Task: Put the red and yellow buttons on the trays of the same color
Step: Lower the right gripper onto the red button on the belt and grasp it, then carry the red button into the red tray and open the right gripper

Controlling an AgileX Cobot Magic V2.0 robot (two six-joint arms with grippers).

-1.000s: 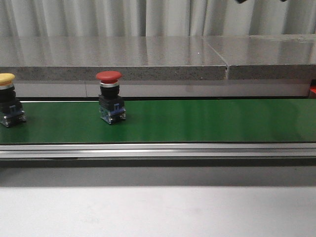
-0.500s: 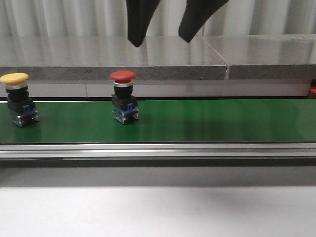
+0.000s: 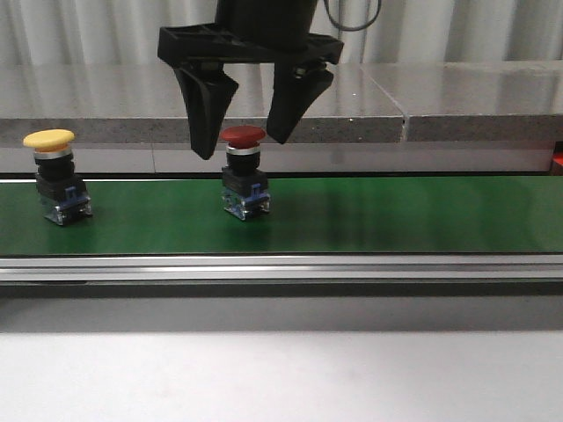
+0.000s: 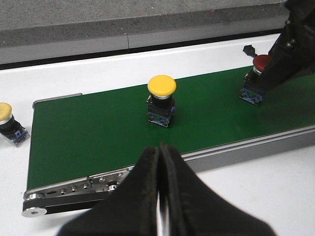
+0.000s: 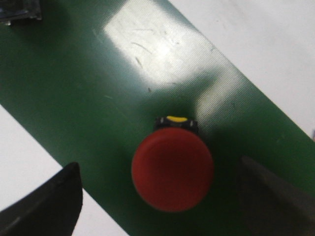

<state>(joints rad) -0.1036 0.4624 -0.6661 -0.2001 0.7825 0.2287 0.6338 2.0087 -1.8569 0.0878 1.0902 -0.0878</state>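
Front view: the right gripper (image 3: 244,138) hangs over the green conveyor belt (image 3: 396,215) with its fingers (image 3: 204,110) spread wide, one on each side of the cap of the red button (image 3: 244,171). The fingers do not touch the cap. The red button stands upright on the belt. The yellow button (image 3: 57,177) stands upright on the same belt, well apart toward the robot's left.

Right wrist view: looking straight down, the red cap (image 5: 172,169) sits centred between the two dark fingertips, with green belt visible on both sides of it.

Left wrist view: the left gripper (image 4: 161,196) has its fingers (image 4: 145,196) pressed together, holding nothing. This view alone shows a second yellow button (image 4: 9,124) lying off the belt end on the white bench (image 4: 64,66).
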